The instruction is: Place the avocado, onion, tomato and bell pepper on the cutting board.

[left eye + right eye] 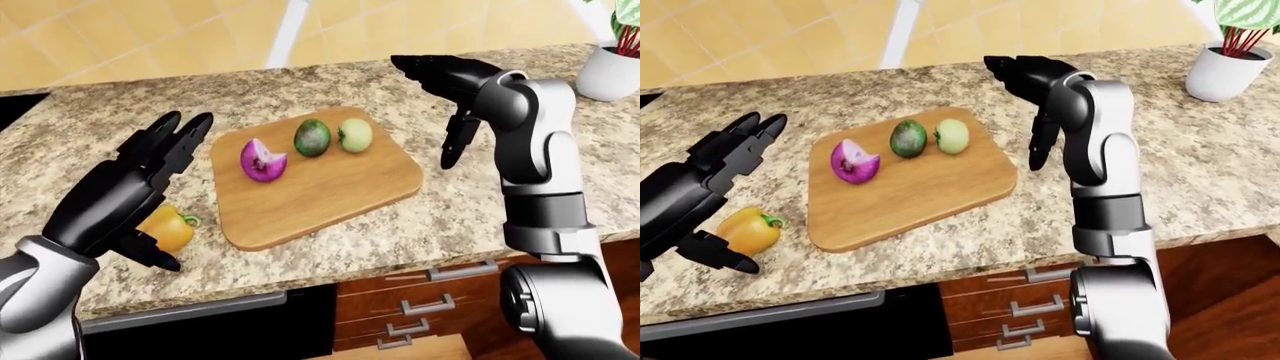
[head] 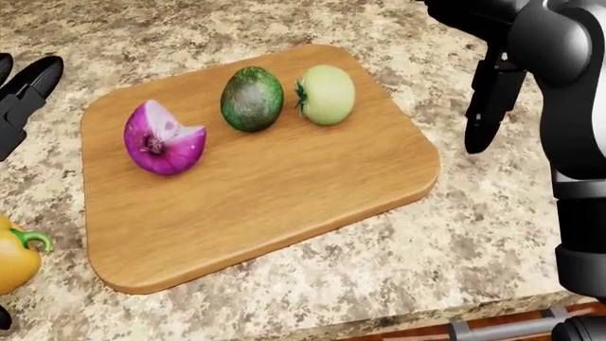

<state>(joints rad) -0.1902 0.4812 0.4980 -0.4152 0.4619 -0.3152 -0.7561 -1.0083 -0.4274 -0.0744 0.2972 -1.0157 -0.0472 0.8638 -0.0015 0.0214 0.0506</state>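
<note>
3 of 4 sat on cutting board (image 2: 284,185); bell pepper (image 1: 748,229) remained on desk (image 2: 455,241). Left hand (image 1: 140,180) wide open beside it, needed to grasp.

left hand (image 1: 125,196): matte black, blocky, three thick rounded fingers | right hand (image 1: 1025,75): black | arms: glossy white shells, black joints

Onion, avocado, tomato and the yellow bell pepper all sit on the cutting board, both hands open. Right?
Not quite. The bell pepper lies on the counter, left of the cutting board in the right-eye view. Onion, avocado and tomato are on it; both hands are open.
</note>
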